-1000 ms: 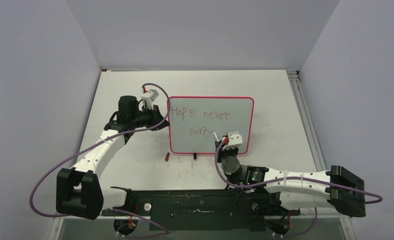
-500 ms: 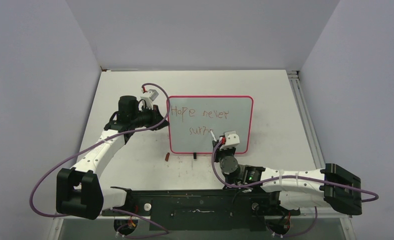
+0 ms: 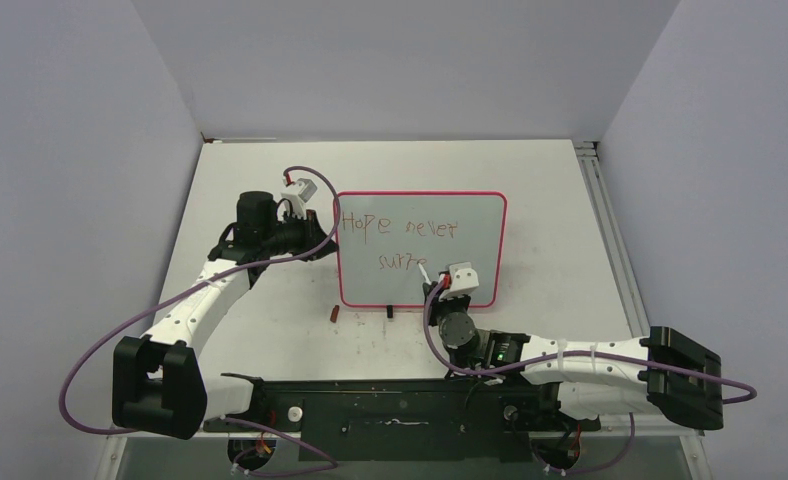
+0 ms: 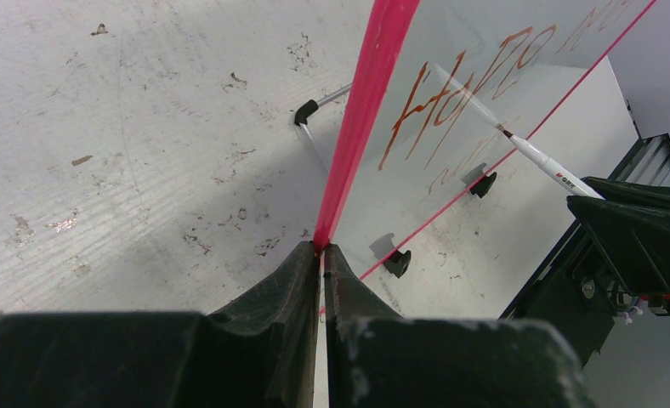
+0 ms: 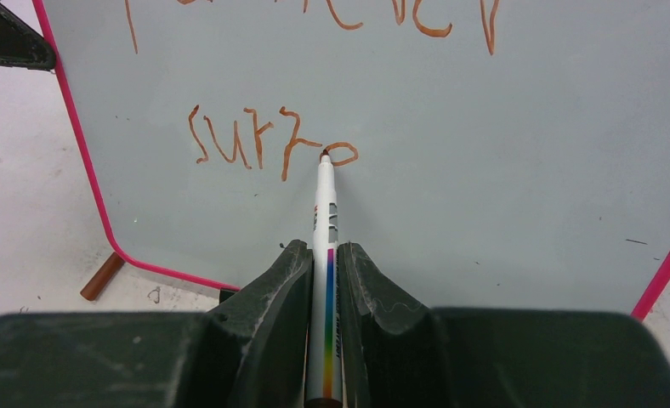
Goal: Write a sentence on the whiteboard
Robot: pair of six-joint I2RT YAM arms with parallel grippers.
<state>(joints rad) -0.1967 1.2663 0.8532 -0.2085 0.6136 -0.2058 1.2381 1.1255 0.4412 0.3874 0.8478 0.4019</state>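
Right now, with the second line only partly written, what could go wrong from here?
The left gripper pinches only the thin frame of the whiteboard at one edge, so marker pressure could twist or tip the board on its small feet. The right gripper holds the marker well back from its tip. The marker may pivot or slip, making the already shaky sentence harder to read.

The white tabletop (image 3: 560, 200) is scuffed and speckled with small dark marks. The whiteboard (image 3: 482, 212) stands on it on small black feet (image 3: 391, 312). A short reddish-brown cylinder (image 3: 335, 312) lies just beside the board's near-left corner, apart from the frame
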